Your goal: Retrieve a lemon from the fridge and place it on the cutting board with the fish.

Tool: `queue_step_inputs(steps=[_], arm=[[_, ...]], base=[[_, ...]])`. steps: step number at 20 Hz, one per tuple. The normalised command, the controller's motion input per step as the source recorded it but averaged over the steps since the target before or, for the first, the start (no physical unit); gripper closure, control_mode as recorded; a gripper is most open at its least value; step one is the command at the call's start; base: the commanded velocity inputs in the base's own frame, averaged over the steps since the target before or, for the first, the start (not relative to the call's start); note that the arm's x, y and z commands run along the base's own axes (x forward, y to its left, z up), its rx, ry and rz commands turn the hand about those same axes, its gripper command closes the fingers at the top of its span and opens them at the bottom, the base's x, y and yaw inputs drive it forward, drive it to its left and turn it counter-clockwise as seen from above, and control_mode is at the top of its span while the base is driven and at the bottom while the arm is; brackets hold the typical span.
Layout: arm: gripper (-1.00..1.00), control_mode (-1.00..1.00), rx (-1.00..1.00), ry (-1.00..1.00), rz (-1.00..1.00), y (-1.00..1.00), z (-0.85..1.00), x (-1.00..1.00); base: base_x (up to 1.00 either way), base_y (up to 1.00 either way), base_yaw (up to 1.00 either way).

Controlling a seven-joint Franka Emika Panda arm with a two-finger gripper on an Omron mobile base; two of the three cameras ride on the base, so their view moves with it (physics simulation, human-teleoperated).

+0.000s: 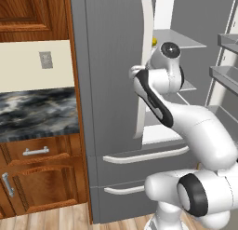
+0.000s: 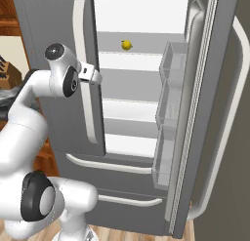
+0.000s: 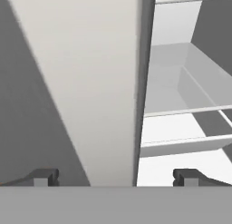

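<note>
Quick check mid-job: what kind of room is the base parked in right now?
A home kitchen, by the look of it. A tall grey fridge stands with its right door open, a lemon on an upper shelf. Beside it run wooden cabinets under a dark marbled countertop.

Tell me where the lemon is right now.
The lemon sits alone on the upper glass shelf inside the open fridge, seen in the right base view, to the right of the closed door's white handle.

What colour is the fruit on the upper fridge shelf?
Bright yellow: the lemon sits on an upper shelf of the open fridge, clearest in the right base view.
</note>
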Motion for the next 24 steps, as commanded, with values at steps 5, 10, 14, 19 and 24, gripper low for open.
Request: queue_step_inputs(steps=[5,10,14,19,24], arm=[[-1.00,-1.00,-0.04,0.00,0.00,0.00,0.00,0.51],[-1.00,-1.00,-0.02,-0.03,0.00,0.01,0.00,0.27],[-1.00,-1.00,0.00,-0.04,0.01,0.00,0.00,0.20],[-1.00,-1.00,0.00,-0.08,0.02,0.00,0.00,0.21],[1.00,-1.00,0.00,-0.01,0.00,0.02,0.00,0.20]], base=[[0.00,0.00,0.00],[0.00,0.00,0.00],[0.00,0.00,0.00],[0.00,0.00,0.00],[0.00,0.00,0.00]])
